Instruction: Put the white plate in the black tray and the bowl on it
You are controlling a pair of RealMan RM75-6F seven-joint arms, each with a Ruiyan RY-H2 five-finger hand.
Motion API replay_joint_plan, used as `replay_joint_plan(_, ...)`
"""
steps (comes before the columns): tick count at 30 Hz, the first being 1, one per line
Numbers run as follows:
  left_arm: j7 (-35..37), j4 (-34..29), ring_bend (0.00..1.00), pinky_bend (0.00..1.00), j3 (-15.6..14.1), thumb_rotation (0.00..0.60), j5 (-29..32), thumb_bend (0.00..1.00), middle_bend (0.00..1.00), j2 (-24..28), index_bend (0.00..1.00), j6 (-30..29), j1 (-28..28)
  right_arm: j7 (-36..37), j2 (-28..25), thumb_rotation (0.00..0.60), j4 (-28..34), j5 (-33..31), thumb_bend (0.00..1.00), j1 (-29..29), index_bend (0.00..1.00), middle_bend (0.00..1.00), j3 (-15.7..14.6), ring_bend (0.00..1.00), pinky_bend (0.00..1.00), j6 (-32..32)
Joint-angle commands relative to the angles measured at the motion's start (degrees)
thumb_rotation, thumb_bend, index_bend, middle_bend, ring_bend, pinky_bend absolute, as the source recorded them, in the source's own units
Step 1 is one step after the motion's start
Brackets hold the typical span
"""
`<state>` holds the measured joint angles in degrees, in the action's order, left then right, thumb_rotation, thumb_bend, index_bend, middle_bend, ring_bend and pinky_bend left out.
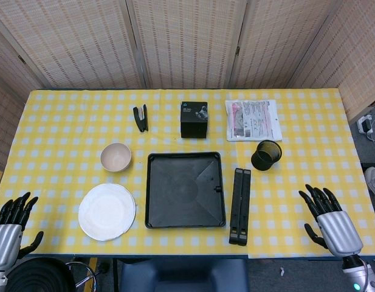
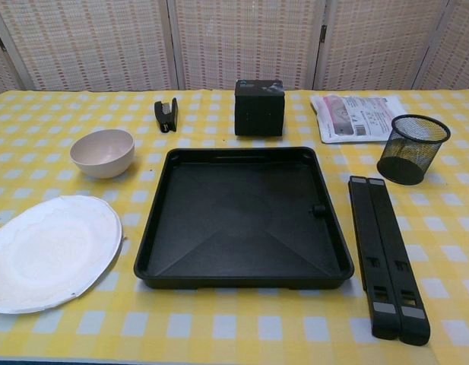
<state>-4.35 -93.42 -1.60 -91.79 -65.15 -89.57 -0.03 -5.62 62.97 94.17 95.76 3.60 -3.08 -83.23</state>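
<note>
Nothing begun yet, by the look of it: first step, the plate into the tray, waiting to start.

White plate (image 1: pixel 107 211) flat near the front edge of the table (image 1: pixel 65 121), toward the left corner, just beside the black tray (image 1: pixel 185 190) but not touching it. Bowl (image 1: pixel 116 157) upright just behind the plate, apart from both plate and tray. Tray at the middle of the table near the front edge, holding nothing but a small dark knob by its right wall.

Left hand (image 1: pixel 11 222) at the front left corner, fingers spread, holding nothing. Right hand (image 1: pixel 326 214) near the front right corner, likewise spread and holding nothing. Neither seen in the chest view.

Elsewhere: a black folded stand (image 1: pixel 239 205) just right of the tray, a mesh cup (image 1: pixel 266 154) behind it, a black box (image 1: pixel 194 119), a stapler (image 1: pixel 140 118) and a sealed packet (image 1: pixel 253 119) along the far side.

Next, probably: left hand across to the plate, closest to it. Thin rim flat on the cloth, so likely a pinch at the edge or a slide toward the table's front edge to get fingers under. Then lift clear of the tray's wall and set down level, leaving room for the bowl on top.
</note>
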Motion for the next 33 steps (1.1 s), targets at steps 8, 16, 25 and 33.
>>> replay_joint_plan(8,0.2,-0.4,0.0,0.0,-0.6,0.6,-2.6,0.39,0.0,0.0,0.07,-1.8,0.4,0.4,-0.2,0.6,-0.2,1.4,0.43,-0.2,0.0,0.0,-0.6,0.0,0.0,-0.7)
replay_joint_plan(16,2.3,2.0,0.0,0.0,-2.3,0.6,-6.7,0.39,0.0,-0.9,0.06,-1.9,-0.1,1.4,0.7,0.6,-0.8,4.3,0.43,-0.7,0.0,0.0,-0.7,0.0,0.0,-3.9)
replay_joint_plan(25,1.8,6.1,0.07,0.27,-4.4,0.6,-8.7,0.39,0.14,-3.0,0.14,-1.4,0.4,2.0,1.1,0.6,-1.5,6.0,0.43,-0.9,0.0,0.0,-1.5,0.0,0.0,-4.6)
replay_joint_plan(33,3.8,14.5,0.65,0.7,-4.9,0.6,-15.6,0.39,0.76,-8.7,0.32,-4.1,-1.3,0.9,1.0,0.6,-1.2,5.5,0.43,-0.8,0.0,0.0,-1.6,0.0,0.0,-3.8)
